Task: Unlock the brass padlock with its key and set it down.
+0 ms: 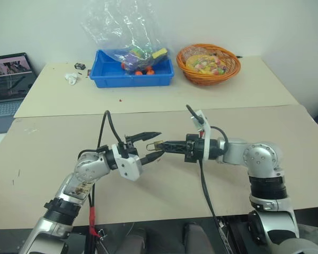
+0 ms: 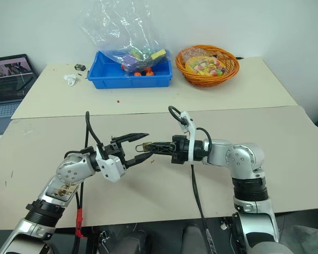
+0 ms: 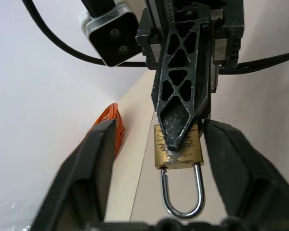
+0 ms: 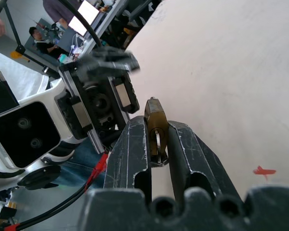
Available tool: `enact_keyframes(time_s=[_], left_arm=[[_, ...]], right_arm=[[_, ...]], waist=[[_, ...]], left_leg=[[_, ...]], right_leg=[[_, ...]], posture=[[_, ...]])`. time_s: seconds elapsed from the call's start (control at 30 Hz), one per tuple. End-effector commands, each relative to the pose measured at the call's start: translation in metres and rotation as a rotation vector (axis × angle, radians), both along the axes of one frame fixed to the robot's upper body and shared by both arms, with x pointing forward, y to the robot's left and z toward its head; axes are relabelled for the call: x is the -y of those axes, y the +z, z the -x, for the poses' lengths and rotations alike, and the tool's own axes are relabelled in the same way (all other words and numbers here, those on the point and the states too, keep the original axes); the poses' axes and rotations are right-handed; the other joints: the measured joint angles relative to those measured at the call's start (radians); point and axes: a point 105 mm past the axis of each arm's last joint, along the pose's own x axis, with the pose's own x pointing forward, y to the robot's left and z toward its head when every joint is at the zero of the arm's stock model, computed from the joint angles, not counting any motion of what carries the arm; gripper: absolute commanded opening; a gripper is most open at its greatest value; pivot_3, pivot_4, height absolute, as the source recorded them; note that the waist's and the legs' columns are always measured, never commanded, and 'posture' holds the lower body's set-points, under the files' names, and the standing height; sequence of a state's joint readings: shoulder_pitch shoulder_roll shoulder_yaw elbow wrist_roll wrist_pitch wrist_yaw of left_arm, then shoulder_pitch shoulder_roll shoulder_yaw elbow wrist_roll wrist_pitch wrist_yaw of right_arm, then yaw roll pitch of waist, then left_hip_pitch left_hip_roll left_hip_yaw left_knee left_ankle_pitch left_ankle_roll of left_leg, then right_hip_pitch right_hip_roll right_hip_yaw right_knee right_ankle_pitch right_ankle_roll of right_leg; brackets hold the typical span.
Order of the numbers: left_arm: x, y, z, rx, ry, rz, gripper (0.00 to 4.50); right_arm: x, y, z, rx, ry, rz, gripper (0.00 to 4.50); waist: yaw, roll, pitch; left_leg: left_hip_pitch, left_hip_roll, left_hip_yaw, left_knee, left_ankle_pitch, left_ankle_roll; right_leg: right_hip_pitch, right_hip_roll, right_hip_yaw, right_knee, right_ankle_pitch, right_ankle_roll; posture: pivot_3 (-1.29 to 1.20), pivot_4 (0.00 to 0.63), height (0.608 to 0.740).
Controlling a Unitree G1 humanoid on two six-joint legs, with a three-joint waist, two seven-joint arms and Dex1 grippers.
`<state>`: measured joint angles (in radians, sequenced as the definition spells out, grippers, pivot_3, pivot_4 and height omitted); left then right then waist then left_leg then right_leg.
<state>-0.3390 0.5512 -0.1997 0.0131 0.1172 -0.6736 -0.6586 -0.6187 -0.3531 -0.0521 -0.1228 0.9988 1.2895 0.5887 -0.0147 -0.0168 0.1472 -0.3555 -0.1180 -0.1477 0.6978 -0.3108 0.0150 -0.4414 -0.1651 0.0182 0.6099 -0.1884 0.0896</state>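
Right gripper (image 1: pixel 160 144): fingers pressed together on the brass padlock (image 3: pixel 178 147), clamping its body from both flat sides; padlock held in the air above the beige table (image 1: pixel 164 196), between the two arms. Silvery shackle hangs free of the body at one end, unlatched, pointing toward the left wrist. Left gripper (image 1: pixel 151 144): fingers (image 3: pixel 84 173) spread wide, one on each side of the padlock, apart from it and holding nothing. The key cannot be made out. Second table behind carries a blue bin (image 1: pixel 131 74) with a clear plastic bag (image 1: pixel 122 29) of coloured items, and an orange wicker basket (image 1: pixel 208 63). Laptop (image 1: pixel 8 79) at far left. Small red mark on the table (image 4: pixel 264 171) near the right gripper.
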Motion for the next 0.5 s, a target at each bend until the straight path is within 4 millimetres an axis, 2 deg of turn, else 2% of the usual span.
enact_keyframes(time_s=[0.03,0.2,0.33,0.5], left_arm=[[0.000,0.007,0.002,0.036,-0.002,0.002,4.50],[0.000,0.007,0.002,0.032,-0.002,-0.004,4.50],[-0.005,0.008,0.006,-0.049,-0.005,0.030,4.50],[-0.014,0.024,0.017,-0.107,-0.006,0.084,4.50]], right_arm=[[-0.004,0.013,0.006,0.049,0.033,-0.031,0.14],[-0.003,0.013,0.004,0.046,0.026,-0.032,0.14],[0.001,0.010,-0.001,0.041,-0.002,-0.020,0.14],[0.010,0.009,-0.008,0.037,-0.045,-0.014,0.14]], waist=[[0.001,0.000,0.000],[0.000,0.000,0.000],[0.000,0.000,0.000],[0.000,0.000,0.000]], left_leg=[[0.000,0.000,0.000,0.000,0.000,0.000],[0.000,0.000,0.000,0.000,0.000,0.000],[0.000,0.000,0.000,0.000,0.000,0.000],[0.000,0.000,0.000,0.000,0.000,0.000]], right_leg=[[0.000,0.000,0.000,0.000,0.000,0.000],[0.000,0.000,0.000,0.000,0.000,0.000],[0.000,0.000,0.000,0.000,0.000,0.000],[-0.001,0.000,0.000,0.000,0.000,0.000]], posture=[[0.00,0.150,0.740],[0.00,0.150,0.740],[0.00,0.150,0.740],[0.00,0.150,0.740]])
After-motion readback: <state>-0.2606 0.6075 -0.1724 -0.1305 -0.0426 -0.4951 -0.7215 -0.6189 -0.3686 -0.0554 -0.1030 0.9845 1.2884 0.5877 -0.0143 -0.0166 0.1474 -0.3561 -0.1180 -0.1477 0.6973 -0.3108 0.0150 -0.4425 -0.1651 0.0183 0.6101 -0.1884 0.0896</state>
